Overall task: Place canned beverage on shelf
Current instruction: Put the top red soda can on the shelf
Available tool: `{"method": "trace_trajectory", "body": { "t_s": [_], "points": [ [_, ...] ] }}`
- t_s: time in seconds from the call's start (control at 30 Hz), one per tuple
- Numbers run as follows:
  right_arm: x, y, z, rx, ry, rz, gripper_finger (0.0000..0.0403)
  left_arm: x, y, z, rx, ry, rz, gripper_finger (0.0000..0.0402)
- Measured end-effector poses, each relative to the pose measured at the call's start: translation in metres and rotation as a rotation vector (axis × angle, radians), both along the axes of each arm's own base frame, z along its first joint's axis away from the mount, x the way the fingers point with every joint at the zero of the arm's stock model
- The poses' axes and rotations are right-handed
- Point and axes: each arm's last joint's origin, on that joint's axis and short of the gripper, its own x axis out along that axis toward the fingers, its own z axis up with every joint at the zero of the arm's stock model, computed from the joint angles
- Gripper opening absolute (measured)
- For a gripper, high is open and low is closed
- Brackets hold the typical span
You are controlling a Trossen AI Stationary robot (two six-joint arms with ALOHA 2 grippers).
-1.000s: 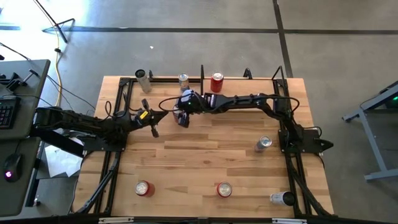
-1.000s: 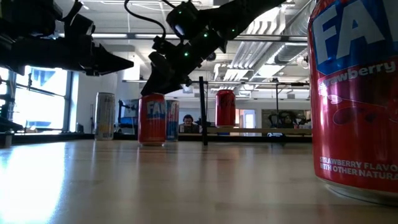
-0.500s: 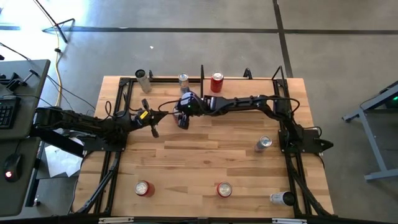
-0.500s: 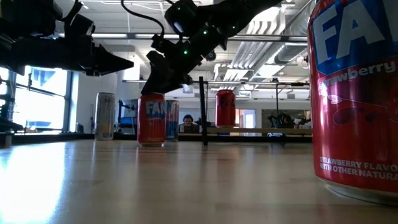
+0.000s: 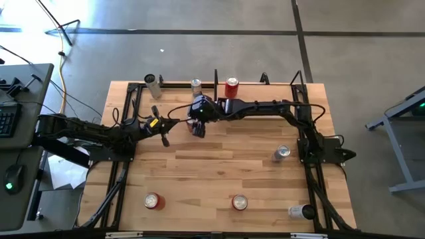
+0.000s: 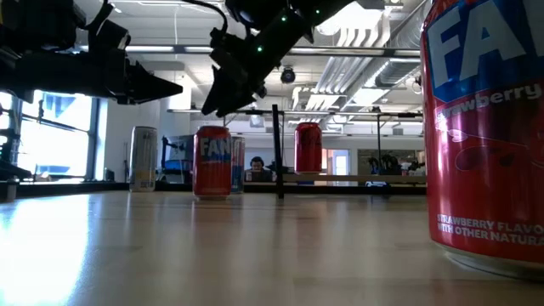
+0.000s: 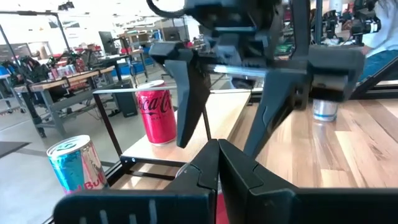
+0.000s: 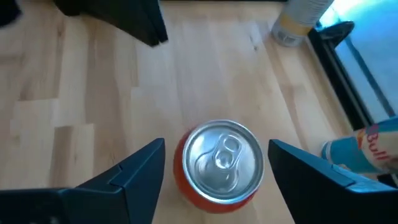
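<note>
The right gripper [image 8: 214, 168] hangs just above the orange can [image 8: 219, 160] with its fingers spread wide and not touching, and the can stands alone near the top middle of the table. It is not on the shelf [image 7: 186, 146] yet. The left gripper [image 5: 165, 138] waits clenched shut nearby.

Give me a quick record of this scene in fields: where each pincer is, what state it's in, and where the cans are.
right pincer: open, above an upright red Fanta can, fingers on either side of it, not gripping
left pincer: shut, holding nothing, left of the Fanta can
Fanta can position: standing on the table, near its far edge
shelf: holds one red Coca-Cola can
Red Bull can: at the far edge, beside the shelf
</note>
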Motion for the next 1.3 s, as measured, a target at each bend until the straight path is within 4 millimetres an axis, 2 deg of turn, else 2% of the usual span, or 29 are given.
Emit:
{"method": "trace_trajectory", "body": {
  "t_s": [0.17, 0.33, 0.53, 0.77, 1.3],
  "points": [
    [-0.002, -0.012, 0.002, 0.124, -0.017, 0.089, 0.0273, 0.0, 0.0, 0.0, 0.0, 0.001, 0.0, 0.0],
    [-0.004, -0.019, -0.006, 0.083, 0.002, 0.044, 0.0273, 0.0, 0.0, 0.0, 0.0, 0.002, 0.0, 0.0],
    [-0.003, -0.018, -0.009, 0.109, 0.003, 0.09, 0.0273, 0.0, 0.0, 0.0, 0.0, 0.003, 0.0, 0.0],
    [0.003, -0.021, -0.02, 0.098, 0.002, 0.078, 0.0273, 0.0, 0.0, -0.001, -0.001, 0.008, 0.0, 0.0001],
    [0.007, -0.02, -0.029, 0.109, 0.005, 0.096, 0.0273, 0.0, 0.0, -0.001, -0.001, 0.012, 0.0, 0.0001]
  ]
}}
